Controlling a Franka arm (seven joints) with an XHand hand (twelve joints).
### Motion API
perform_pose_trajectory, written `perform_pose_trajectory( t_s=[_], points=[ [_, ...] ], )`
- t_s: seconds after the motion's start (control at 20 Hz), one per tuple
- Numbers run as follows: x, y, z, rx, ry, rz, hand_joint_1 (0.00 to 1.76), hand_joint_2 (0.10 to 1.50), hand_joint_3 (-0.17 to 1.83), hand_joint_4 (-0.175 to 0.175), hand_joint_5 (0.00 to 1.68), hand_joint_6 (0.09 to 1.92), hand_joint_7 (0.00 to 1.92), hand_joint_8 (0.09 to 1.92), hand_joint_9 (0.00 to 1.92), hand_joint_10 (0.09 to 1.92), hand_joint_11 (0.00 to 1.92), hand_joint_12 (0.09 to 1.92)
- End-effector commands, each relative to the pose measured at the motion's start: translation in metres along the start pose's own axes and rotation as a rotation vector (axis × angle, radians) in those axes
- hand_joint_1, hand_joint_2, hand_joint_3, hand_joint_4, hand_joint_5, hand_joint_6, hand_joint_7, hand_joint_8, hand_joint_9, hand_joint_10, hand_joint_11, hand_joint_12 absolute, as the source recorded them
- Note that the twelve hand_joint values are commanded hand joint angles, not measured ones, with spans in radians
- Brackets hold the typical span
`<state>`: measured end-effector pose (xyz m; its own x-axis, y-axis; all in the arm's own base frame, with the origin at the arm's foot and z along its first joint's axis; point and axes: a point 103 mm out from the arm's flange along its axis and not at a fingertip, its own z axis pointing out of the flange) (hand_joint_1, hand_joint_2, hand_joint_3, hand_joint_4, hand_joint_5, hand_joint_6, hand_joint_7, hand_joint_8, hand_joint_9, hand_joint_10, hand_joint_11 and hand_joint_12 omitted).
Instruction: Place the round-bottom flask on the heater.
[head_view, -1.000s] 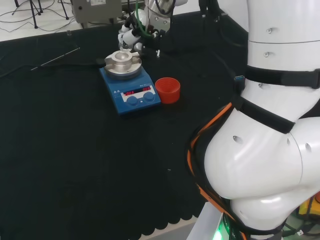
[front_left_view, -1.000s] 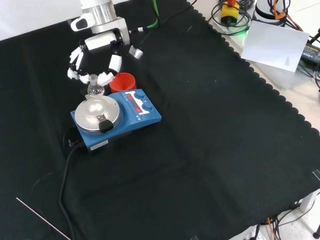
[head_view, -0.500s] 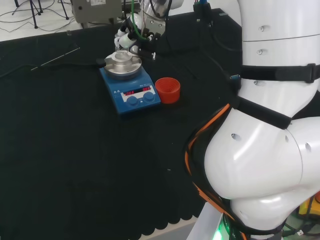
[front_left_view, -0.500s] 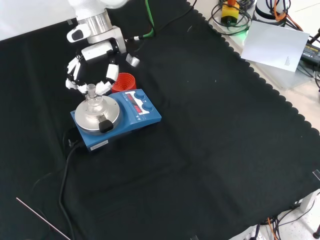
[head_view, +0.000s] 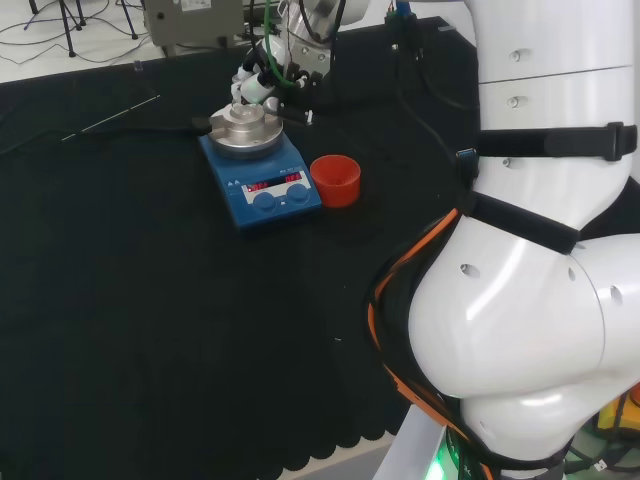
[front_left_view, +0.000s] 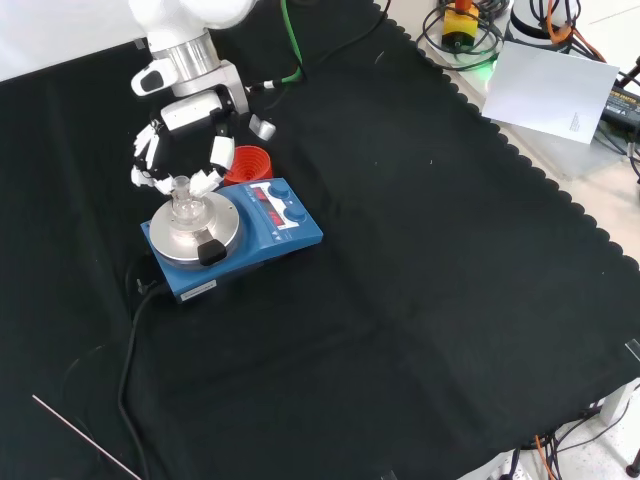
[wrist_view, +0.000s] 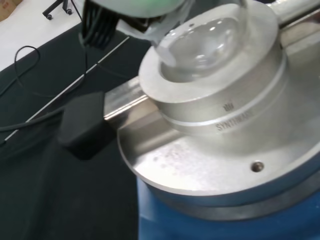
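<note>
My hand (front_left_view: 190, 120) pinches the round-bottom flask (front_left_view: 184, 204) by its upright neck. Its bulb seems seated in the heater (front_left_view: 232, 240) block's well, directly beneath my fingertips (front_left_view: 205, 180).

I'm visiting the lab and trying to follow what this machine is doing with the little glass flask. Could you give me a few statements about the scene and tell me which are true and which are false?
1. The hand has its fingers curled round the neck of the round-bottom flask. True.
2. The flask sits over the metal block on top of the heater. True.
3. The heater's body is red. False: it is blue, with red lit displays.
4. The red ribbed ring stand lies on top of the heater. False: it stands on the black cloth beside the heater.
5. A black cable runs from the heater across the cloth. True.
</note>
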<state>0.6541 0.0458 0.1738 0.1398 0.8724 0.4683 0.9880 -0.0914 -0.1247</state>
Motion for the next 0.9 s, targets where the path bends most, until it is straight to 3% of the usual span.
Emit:
perform_pose_trajectory(
  t_s=[0.05,0.45,0.6,0.7,0.75,0.9],
  points=[
    [-0.0077,-0.0006,0.0042,0.011,-0.011,0.009,1.09,0.66,0.80,0.166,1.12,1.01,0.52,0.59,0.69,0.56,0.37,1.28],
    [-0.0089,-0.0020,0.0068,0.013,-0.005,0.009,1.09,0.66,0.80,0.167,1.12,1.01,0.52,0.59,0.69,0.56,0.38,1.28],
    [-0.0093,-0.0035,0.0082,0.035,0.025,0.001,1.06,0.84,0.51,0.140,1.03,1.03,0.49,0.60,0.68,0.57,0.36,1.29],
    [-0.0089,-0.0049,0.0080,0.041,0.033,-0.003,1.01,0.78,0.52,0.037,0.78,0.93,0.46,0.60,0.65,0.58,0.34,1.29],
    [-0.0085,-0.0057,0.0074,0.042,0.034,-0.007,0.99,0.72,0.59,0.006,0.67,0.89,0.45,0.60,0.63,0.58,0.32,1.30],
    [-0.0073,-0.0080,0.0042,0.041,0.035,-0.011,0.95,0.62,0.69,-0.027,0.48,0.76,0.42,0.61,0.61,0.60,0.30,1.30]
  ],
)
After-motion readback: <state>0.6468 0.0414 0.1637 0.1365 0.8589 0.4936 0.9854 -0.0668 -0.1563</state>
